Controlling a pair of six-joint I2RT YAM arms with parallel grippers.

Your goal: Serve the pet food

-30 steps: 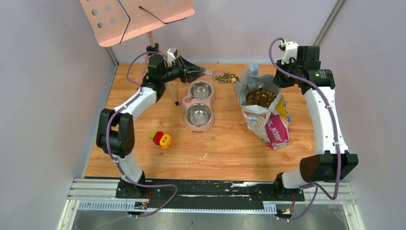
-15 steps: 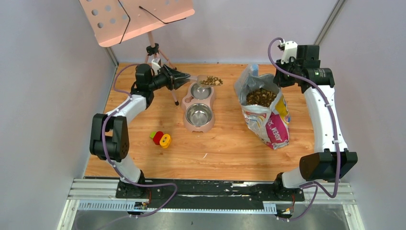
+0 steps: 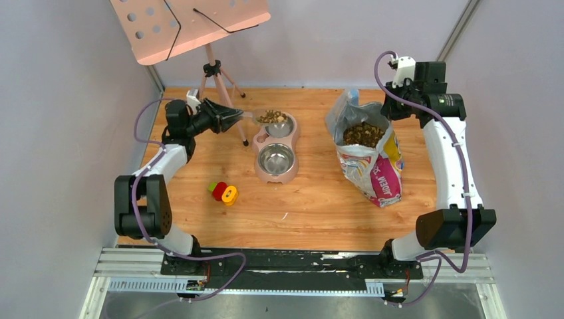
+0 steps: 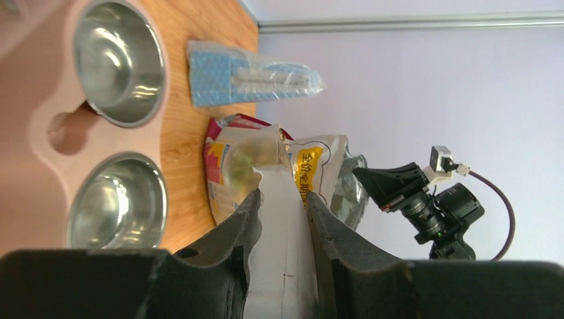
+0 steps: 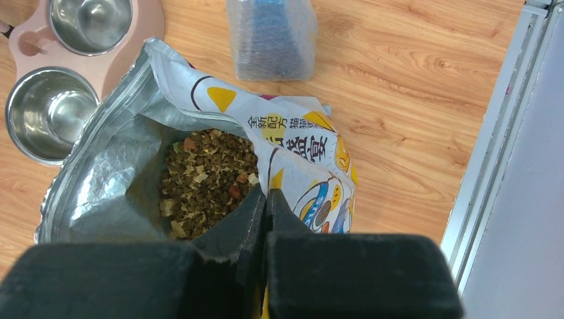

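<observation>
My left gripper [image 3: 235, 117] is shut on the handle of a clear scoop [image 3: 273, 118] loaded with pet food [image 3: 275, 116]. The scoop hangs level over the far bowl of a pink double-bowl feeder [image 3: 283, 139]. In the left wrist view the fingers [image 4: 246, 219] pinch the white handle [image 4: 282, 219], and both steel bowls [image 4: 118, 61] look empty. More pet food [image 3: 362, 135] fills the open printed bag [image 3: 378, 174]. My right gripper [image 5: 267, 197] is shut on the bag's rim [image 5: 292, 156], beside the kibble [image 5: 206, 176] inside.
A red-and-yellow toy [image 3: 224, 193] lies left of the feeder. A pink music stand on a tripod [image 3: 214, 69] rises at the back left, close to my left arm. A blue bubble-wrap packet [image 5: 269, 40] lies behind the bag. Grey walls close three sides.
The left arm has swung left, carrying the loaded scoop from beside the bag's mouth to above the feeder's far bowl. The right arm and bag have not moved.
</observation>
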